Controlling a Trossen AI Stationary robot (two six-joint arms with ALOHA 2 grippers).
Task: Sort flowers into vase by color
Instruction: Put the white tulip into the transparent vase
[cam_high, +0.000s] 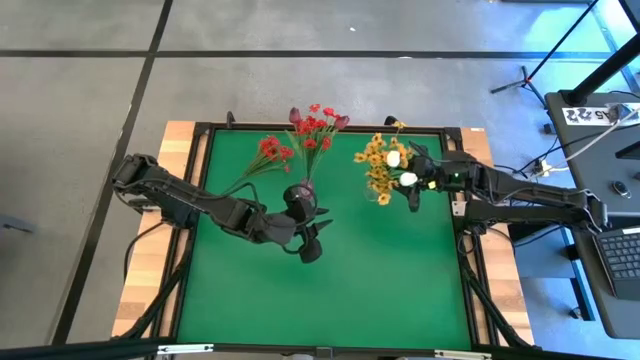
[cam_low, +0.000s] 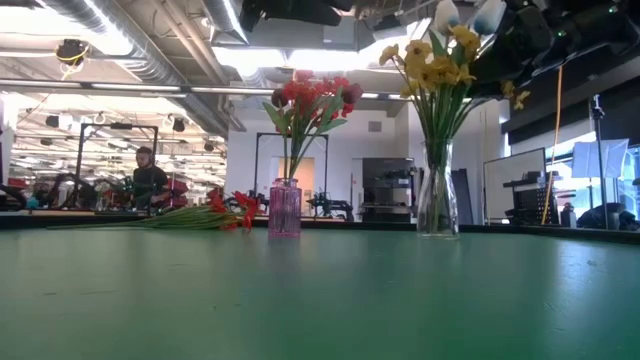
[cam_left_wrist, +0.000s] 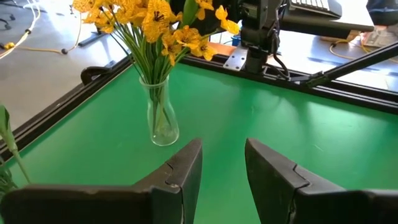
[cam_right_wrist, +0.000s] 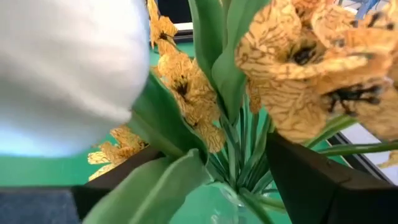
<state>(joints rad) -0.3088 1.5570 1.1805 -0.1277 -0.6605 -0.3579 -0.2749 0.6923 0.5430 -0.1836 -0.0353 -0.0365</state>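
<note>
A pink vase (cam_high: 298, 196) (cam_low: 284, 208) holds red sprays and maroon buds (cam_high: 318, 125). One red spray (cam_high: 268, 153) (cam_low: 215, 215) lies flat on the green mat to its left. A clear vase (cam_left_wrist: 161, 118) (cam_low: 437, 200) holds yellow-orange sprays (cam_high: 377, 165) with two white buds (cam_high: 400, 168). My right gripper (cam_high: 414, 190) (cam_right_wrist: 211, 177) is open above this vase's mouth, its fingers on either side of the green stems (cam_right_wrist: 239, 149); a white bud (cam_right_wrist: 68, 74) fills the near view. My left gripper (cam_high: 311, 247) (cam_left_wrist: 224, 152) is open and empty, just near of the pink vase.
The green mat (cam_high: 330, 290) has a raised black frame (cam_high: 470, 290) around it. Its near half stretches wide in front of both vases. Wooden table edges (cam_high: 150, 280) flank it. Stands, cables and a desk with a laptop (cam_high: 620, 250) sit to the right.
</note>
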